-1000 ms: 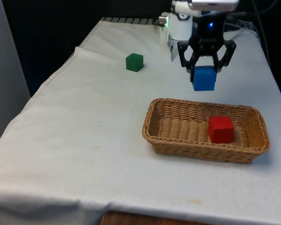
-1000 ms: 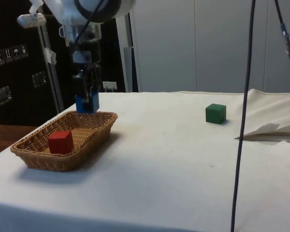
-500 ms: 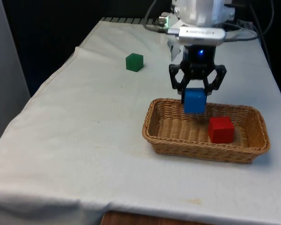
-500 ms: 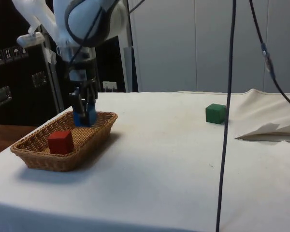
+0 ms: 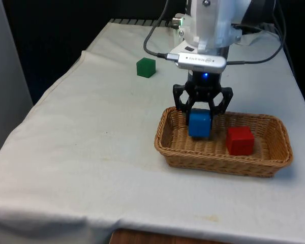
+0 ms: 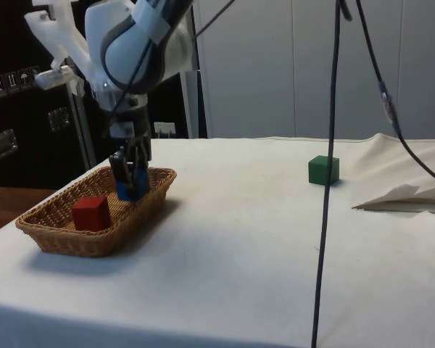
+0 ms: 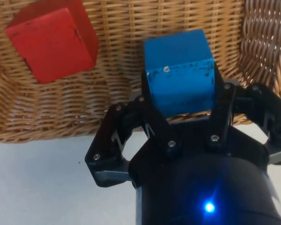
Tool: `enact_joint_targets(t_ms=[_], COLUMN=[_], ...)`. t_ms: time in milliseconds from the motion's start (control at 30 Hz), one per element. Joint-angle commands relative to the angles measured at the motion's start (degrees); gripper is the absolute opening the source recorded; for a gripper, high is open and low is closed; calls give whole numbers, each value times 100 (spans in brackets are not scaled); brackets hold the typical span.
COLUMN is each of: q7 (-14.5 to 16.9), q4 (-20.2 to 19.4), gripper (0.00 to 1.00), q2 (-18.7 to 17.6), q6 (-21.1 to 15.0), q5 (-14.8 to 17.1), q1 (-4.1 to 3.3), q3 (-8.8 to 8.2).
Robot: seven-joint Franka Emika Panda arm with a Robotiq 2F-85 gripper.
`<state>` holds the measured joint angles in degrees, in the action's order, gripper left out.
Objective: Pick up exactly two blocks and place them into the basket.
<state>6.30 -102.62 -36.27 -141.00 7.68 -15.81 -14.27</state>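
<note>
- White cloth over the table, dark curtain at the top of the front frame, dark cabinets at the left edge of the side frame.
- Gripper sits right of centre in the front frame, fingers closed on the blue block, pinching two opposite side faces; wrist view shows the same clamp on the blue block with wicker beneath it.
- Blue block hangs inside the basket's rim line, over the end nearer frame centre. Can't tell if its underside touches the weave yet.
- Handling, my read: rigid, light cube, flat faces, looks painted so maybe a bit slick. Parallel pinch on opposite faces at mid-height is the right hold; no fragility concern, a short drop should be fine.
- Orientation: cube, so no real long axis. In the wrist view it's slightly yawed against the basket's long side, top face roughly level.
- Red block lies on the basket floor just right of the blue one in the front frame, near but apart; in the side frame the red block is left of the gripper.
- Basket's long axis runs left to right in the front frame.
- Green block is upper left of centre on bare cloth, well apart from the basket.
- Judgement: release here completes the count of two; green stays put.
</note>
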Motion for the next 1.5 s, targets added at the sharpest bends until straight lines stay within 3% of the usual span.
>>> enact_joint_targets(t_ms=[0,200,233,267,367,400,500,533,600,833,1033,1067,1100,1300,1367,1400,1467], q7=[52,6,40,40,34,34,6,34,34,29,-97,-52,-109,-172,-115,-178,-178], q4=[11,6,17,17,17,17,11,17,17,11,-138,-57,-166,-413,-401,-498,-579], gripper=[3,3,3,8,34,54,83,83,99,100,100,100,100,100,100,100,100], q2=[-40,-69,-63,-63,-63,-63,-69,-63,-63,-52,281,189,344,733,733,865,980], q6=[-46,-40,-46,-46,-40,-40,-40,-40,-40,-29,166,160,195,315,315,338,355], q5=[63,17,63,57,57,52,17,52,52,46,-6,17,-11,-52,-6,-63,-74], q1=[46,6,34,34,34,29,6,29,29,23,-40,-6,-40,-57,-17,-57,-63], q3=[52,6,40,40,34,34,6,34,29,23,-74,-46,-86,-115,-74,-120,-120])
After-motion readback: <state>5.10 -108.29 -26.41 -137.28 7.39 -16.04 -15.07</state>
